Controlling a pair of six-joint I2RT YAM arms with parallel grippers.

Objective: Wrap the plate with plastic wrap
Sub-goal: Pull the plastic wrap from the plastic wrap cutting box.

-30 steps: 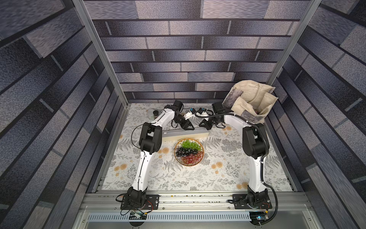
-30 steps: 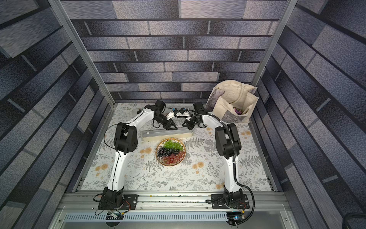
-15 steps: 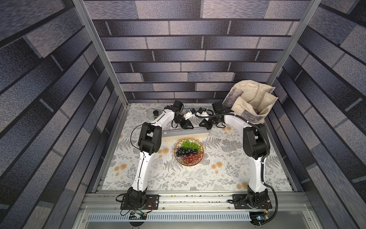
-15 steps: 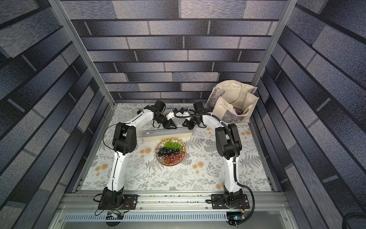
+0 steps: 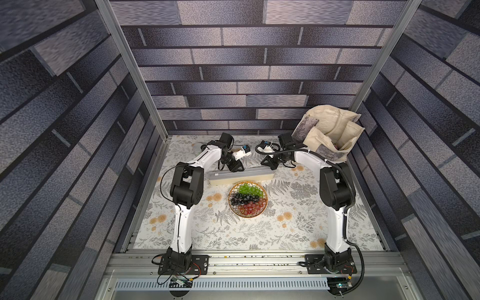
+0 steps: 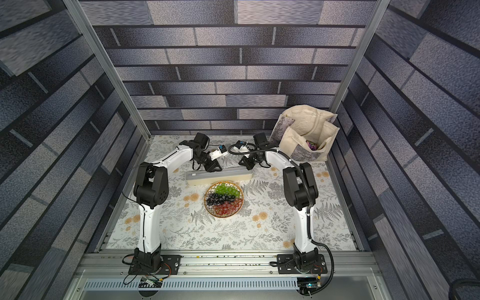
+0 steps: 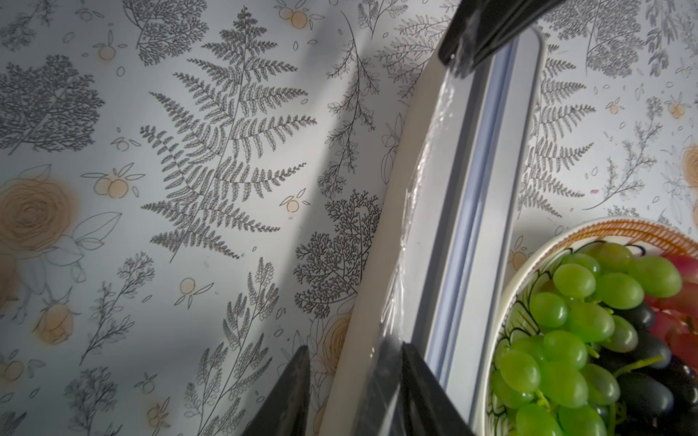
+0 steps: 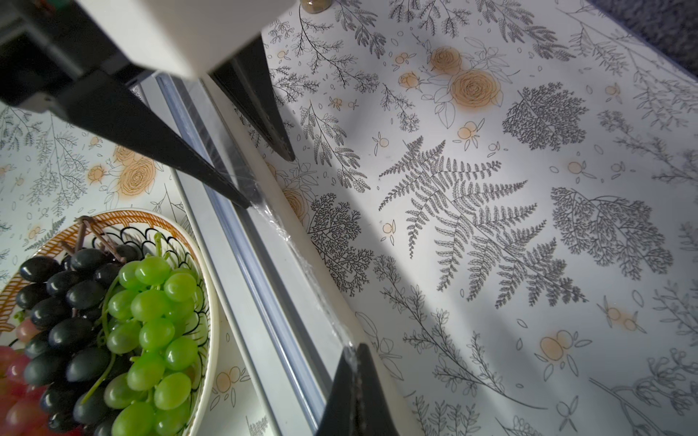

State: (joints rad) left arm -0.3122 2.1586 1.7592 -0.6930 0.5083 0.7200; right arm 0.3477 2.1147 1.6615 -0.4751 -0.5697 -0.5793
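Observation:
The plate (image 5: 247, 198) (image 6: 223, 199) holds green, black and red grapes and sits mid-table, just in front of the long cream box (image 5: 241, 176) (image 6: 219, 176). A thin strip of plastic wrap (image 7: 411, 211) (image 8: 302, 260) lies along the box's back edge. My right gripper (image 8: 353, 351) (image 5: 267, 163) is shut on one end of that strip. My left gripper (image 7: 355, 351) (image 5: 236, 167) stands open. Its fingers straddle the box's back edge and the film further along. The plate rim (image 7: 528, 256) (image 8: 211, 302) shows in both wrist views.
A beige cloth bag (image 5: 330, 135) (image 6: 306, 135) stands in the back right corner, close behind my right arm. A small pale round thing (image 5: 197, 146) sits at the back left. Dark tiled walls close three sides, and a metal rail (image 5: 246, 262) runs along the front.
My left gripper's jaws have come closer together around the box's edge. The right gripper, plate and box have not visibly moved.

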